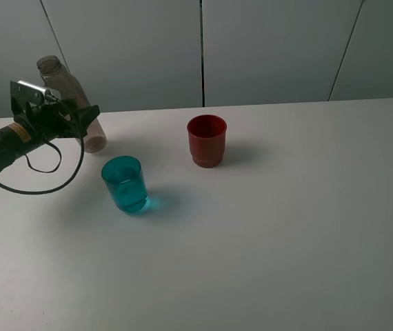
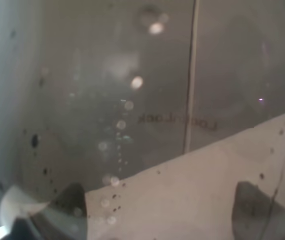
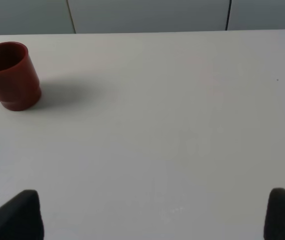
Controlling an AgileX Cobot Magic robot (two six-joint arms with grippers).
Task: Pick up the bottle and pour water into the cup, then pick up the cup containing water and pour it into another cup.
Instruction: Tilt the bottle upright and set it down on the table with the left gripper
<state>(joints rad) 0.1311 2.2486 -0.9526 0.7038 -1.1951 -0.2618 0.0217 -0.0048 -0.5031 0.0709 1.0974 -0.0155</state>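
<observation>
Progress: looks past the first pour. Left gripper [image 1: 85,118] clenched on the bottle [image 1: 61,79], slightly tilted at the worktop's [image 1: 286,241] left rear. Water [image 1: 129,196] apparently in the cup [image 1: 123,172], just in front. Right gripper [image 3: 150,215] spread, empty. Remaining: setting the bottle down, tipping the cup into another cup [image 1: 207,141].

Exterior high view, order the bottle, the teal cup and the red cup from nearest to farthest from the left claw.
1. The bottle, gripped by the left claw, far left.
2. The teal cup, in front and to its right.
3. The red cup, farther right, near the middle.
</observation>
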